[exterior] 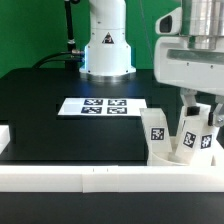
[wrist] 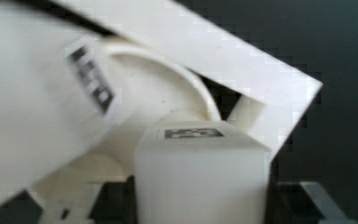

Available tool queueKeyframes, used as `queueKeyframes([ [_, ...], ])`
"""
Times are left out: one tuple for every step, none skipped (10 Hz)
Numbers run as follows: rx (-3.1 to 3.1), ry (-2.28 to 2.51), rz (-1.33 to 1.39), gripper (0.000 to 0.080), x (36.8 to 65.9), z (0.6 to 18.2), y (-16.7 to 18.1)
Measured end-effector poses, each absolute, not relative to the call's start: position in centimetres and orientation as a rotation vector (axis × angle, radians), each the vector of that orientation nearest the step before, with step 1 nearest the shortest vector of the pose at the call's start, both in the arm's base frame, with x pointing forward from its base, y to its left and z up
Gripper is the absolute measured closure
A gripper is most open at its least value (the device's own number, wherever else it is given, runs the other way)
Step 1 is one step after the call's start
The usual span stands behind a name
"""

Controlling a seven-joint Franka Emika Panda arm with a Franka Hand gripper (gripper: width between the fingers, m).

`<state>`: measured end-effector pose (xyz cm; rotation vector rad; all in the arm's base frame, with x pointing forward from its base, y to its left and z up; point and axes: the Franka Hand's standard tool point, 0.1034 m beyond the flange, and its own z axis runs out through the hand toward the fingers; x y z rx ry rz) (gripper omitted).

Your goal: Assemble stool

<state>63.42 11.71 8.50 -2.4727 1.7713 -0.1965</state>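
Note:
My gripper [exterior: 200, 112] hangs at the exterior view's right, over a cluster of white stool parts in the corner of the border rail. Three tagged blocky legs show there: one [exterior: 158, 130] nearer the middle, one [exterior: 190, 138] under the fingers, one [exterior: 207, 142] beside it. In the wrist view my gripper [wrist: 211, 206] has a dark finger [wrist: 126, 200] tight against each side of an upright leg [wrist: 202, 165] with a tag on top. A curved white part [wrist: 149, 95], apparently the seat disc, lies behind it, next to another tagged leg [wrist: 78, 80].
The marker board [exterior: 102, 106] lies on the black table in front of the robot base [exterior: 105, 50]. The long white border rail [exterior: 90, 172] runs along the front edge and turns a corner at the right, close around the parts [wrist: 247, 55].

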Motion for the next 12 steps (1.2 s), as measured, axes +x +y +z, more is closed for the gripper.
queueKeyframes([
  [-2.346,1.88,-0.193,0.0462,63.68,8.47,11.65],
  [-2.134,2.049,-0.183,0.0462,63.89,8.5,11.85],
  [-1.975,2.152,-0.185,0.0462,64.0,8.54,11.98],
  [-1.856,2.241,-0.155,0.0462,63.97,8.55,12.05],
  [-1.683,2.356,-0.114,0.0462,63.91,8.54,12.23],
  [-1.53,2.436,-0.083,0.0462,63.9,8.55,12.35],
  [-1.487,2.45,-0.073,0.0462,63.95,8.58,12.3],
  [-1.351,2.517,-0.036,0.0462,63.9,8.53,12.33],
  [-1.293,2.534,-0.01,0.0462,63.86,8.5,12.46],
  [-1.247,2.544,0.01,0.0462,63.84,8.51,12.5],
  [-1.231,2.547,0.017,0.0462,63.85,8.52,12.38],
  [-1.279,2.521,0.013,0.0459,63.9,8.66,12.04],
])
